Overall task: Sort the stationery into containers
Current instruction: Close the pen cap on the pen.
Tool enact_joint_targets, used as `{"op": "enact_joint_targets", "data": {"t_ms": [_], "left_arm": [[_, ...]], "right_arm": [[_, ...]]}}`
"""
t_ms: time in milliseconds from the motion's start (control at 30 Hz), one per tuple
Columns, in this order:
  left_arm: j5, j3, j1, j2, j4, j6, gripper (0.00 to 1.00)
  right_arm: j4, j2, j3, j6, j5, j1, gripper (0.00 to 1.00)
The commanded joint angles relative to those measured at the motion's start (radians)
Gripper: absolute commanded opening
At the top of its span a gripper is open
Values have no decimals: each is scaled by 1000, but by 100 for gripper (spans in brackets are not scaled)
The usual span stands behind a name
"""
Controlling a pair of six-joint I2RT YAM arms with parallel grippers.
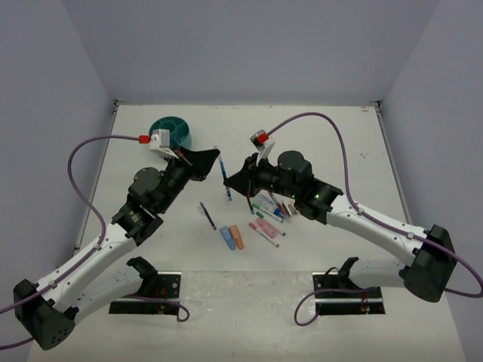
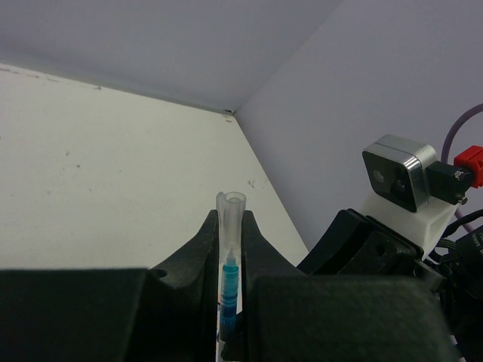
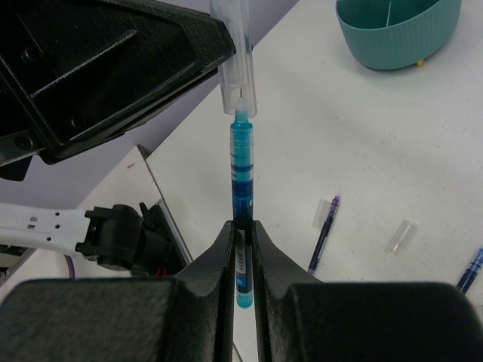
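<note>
My left gripper (image 2: 230, 249) is shut on a clear pen cap (image 2: 231, 219), held above the table. My right gripper (image 3: 241, 241) is shut on a blue pen (image 3: 241, 166) whose tip sits just inside that cap (image 3: 235, 68). In the top view the two grippers meet mid-table, left (image 1: 216, 154) and right (image 1: 230, 182), with the pen (image 1: 224, 172) between them. The teal tub (image 1: 172, 132) stands at the back left, and at the top right in the right wrist view (image 3: 392, 30). More stationery (image 1: 268, 213) lies in a pile under the right arm.
A dark pen (image 1: 207, 216) and blue (image 1: 228, 239) and orange (image 1: 238, 237) stubby pieces lie near the front centre. In the right wrist view a purple pen (image 3: 324, 237) and a loose clear cap (image 3: 400, 236) lie on the table.
</note>
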Motion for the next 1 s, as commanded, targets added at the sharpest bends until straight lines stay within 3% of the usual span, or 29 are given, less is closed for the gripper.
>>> {"op": "enact_joint_targets", "data": {"t_ms": [0,400,967], "left_arm": [[27,-20,-3,6,59,0,0],[58,-48,-2,16,38,-20,0],[49,-43,-3,-3,27,-42,0]], "right_arm": [[9,1,50,-17,25,4,0],[72,-50,41,-96,82,3,0],[254,23,96,-91,141,3,0]]}}
